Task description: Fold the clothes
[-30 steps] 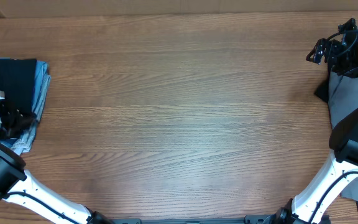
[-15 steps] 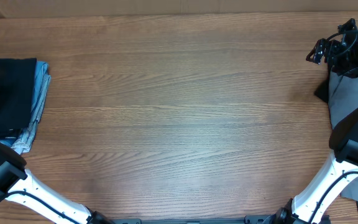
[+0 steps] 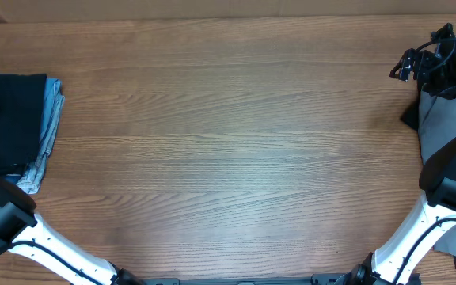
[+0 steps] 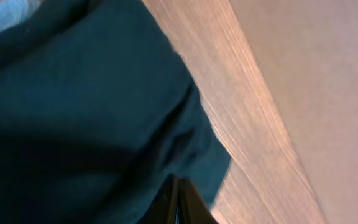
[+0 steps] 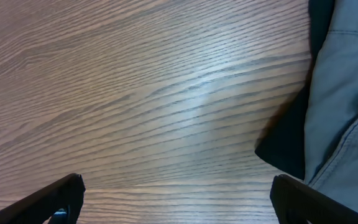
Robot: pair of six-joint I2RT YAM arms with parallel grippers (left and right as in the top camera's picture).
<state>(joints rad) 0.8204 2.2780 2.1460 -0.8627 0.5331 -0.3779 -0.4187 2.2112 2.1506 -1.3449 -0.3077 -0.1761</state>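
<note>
- The right gripper (image 5: 179,202) hangs with its fingers spread wide and nothing between them. It is over bare bench (image 3: 228,158) at the right edge, near the far corner.
- Just beside it lies a grey garment (image 5: 347,81), loose and creased. A dark cloth (image 5: 288,149) pokes out from under the side facing the middle of the bench.
- The left gripper (image 4: 180,205) shows only as a dark sliver at the foot of its own view, close over a navy garment (image 4: 79,124). It is closed, and the overhead view does not show it.
- The navy garment tops a neat stack (image 3: 18,127) at the left edge, with a light-blue garment (image 3: 52,119) under it.
- The stack looks finished, while the grey garment and the dark cloth look unfolded. The task therefore seems partway, with at least those left.
- The stack is cut off at the left, so its count is unknown.
- The right arm covers part of the grey garment.
- It is unclear whether the dark cloth is a separate piece.
- The left wrist view is blurred.
</note>
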